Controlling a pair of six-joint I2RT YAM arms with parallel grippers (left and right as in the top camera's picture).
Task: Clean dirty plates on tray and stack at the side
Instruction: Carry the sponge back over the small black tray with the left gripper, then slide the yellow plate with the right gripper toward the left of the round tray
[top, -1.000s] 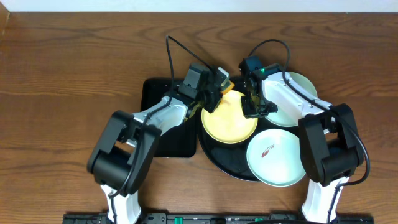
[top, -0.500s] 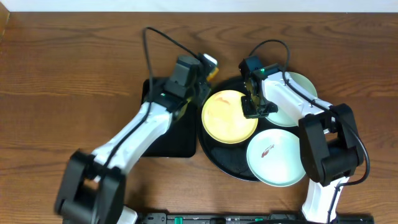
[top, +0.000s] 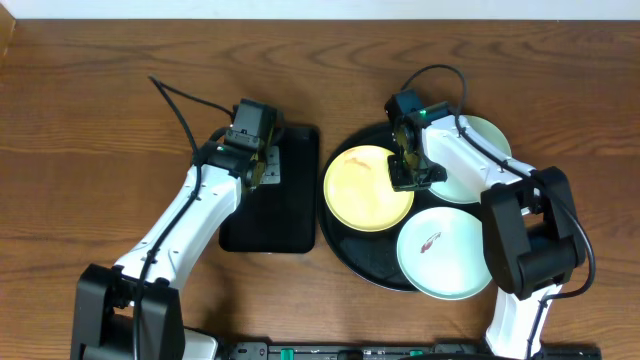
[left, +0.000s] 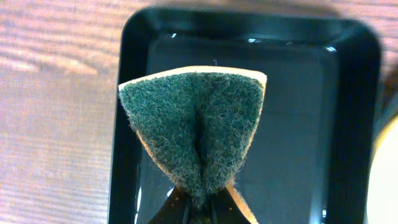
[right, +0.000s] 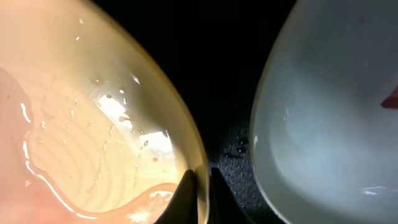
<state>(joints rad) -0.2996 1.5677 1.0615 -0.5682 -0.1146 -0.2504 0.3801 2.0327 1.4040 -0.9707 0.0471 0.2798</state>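
— What has changed with the left tool (top: 258, 162)?
— A second ago it was at the upper-left edge of the yellow plate (top: 368, 188). It has since swung left and now hangs over the rectangular tray (top: 275, 215), left of centre. It is pressed together on a green sponge (left: 196, 124), which folds into a crease where it is pinched.

— And the right tool (right: 200, 186)?
— It hasn't moved. Its tips are still clamped on the yellow plate's right rim. That plate sits on the left side of the round tray (top: 345, 248), and its surface is wet and glossy.

— What else is around?
— A mint plate (top: 445, 252) with a red smear lies at the tray's lower right. A second mint plate (top: 485, 150) sits at the upper right, partly covered by the right arm (top: 460, 160). Both trays rest on the wooden table (top: 100, 120), almost touching.
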